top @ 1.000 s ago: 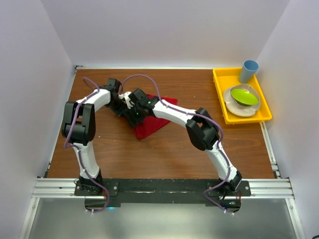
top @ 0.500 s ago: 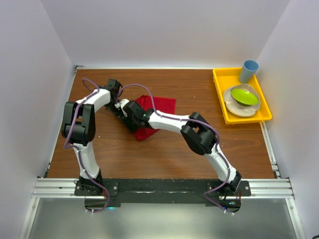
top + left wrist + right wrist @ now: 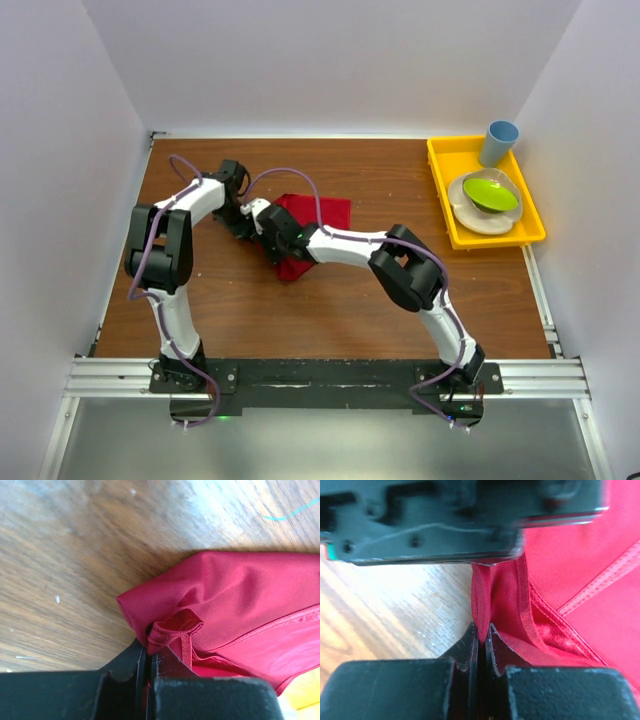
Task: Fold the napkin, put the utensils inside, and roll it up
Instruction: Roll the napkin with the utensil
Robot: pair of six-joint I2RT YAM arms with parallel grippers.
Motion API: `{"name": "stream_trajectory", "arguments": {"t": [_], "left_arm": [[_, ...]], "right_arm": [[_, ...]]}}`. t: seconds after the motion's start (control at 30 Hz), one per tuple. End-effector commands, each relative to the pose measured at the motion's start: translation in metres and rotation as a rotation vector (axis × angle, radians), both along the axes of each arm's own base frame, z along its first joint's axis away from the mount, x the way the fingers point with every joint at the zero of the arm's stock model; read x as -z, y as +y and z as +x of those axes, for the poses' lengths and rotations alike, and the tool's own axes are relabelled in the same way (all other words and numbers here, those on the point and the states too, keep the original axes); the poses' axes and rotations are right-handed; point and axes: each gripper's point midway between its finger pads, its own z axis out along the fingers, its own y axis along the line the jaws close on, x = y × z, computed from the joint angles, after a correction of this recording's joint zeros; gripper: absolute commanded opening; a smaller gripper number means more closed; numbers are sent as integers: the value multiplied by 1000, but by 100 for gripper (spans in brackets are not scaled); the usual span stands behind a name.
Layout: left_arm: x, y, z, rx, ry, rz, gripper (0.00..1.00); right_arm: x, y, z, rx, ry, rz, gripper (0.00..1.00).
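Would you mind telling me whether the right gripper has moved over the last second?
Yes. The right gripper has come down a little and shut on the napkin.

Yellow tray [image 3: 497,240], blue cup [image 3: 499,142], green bowl [image 3: 490,194], white plate [image 3: 480,222]

Top cam: high, behind the arm bases [image 3: 185,372], looking down on the whole table [image 3: 400,180]; napkin [image 3: 325,210] small, far off. L & R wrist cams: low, v. close to napkin's bunched edge, side by side, both looking down at it. All 3 share napkin.
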Motion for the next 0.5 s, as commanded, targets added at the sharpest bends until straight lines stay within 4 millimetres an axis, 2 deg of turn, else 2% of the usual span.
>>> {"name": "stream_trajectory", "arguments": {"t": [0.0,0.03,0.07,0.1,0.17,0.2,0.23,0.33,0.37,0.43,0.47], "left_arm": [[-34,1,27,205,-181,17,23],[-40,3,35,221,-226,22,36],[-53,4,39,234,-273,27,44],[-57,5,39,265,-297,21,48],[-79,8,49,275,-402,3,59],[-85,8,52,301,-439,-19,75],[-95,9,52,311,-470,-23,77],[-107,8,50,357,-526,-31,79],[-102,7,46,368,-520,-37,78],[-105,-4,44,397,-562,-92,71],[-96,-11,34,411,-549,-145,68]], "right_arm": [[20,-21,-19,-27,257,91,0],[18,-16,-26,-69,318,154,0],[20,-18,-27,-61,370,179,0],[20,-26,-20,-52,409,199,0],[26,-29,-27,-75,498,230,0],[29,-34,-24,-62,522,243,0],[28,-33,-30,-90,564,271,0],[39,-40,-28,-73,656,311,0],[43,-40,-33,-73,716,333,0],[46,-43,-30,-58,761,382,0],[48,-44,-32,-41,834,424,0]]}}
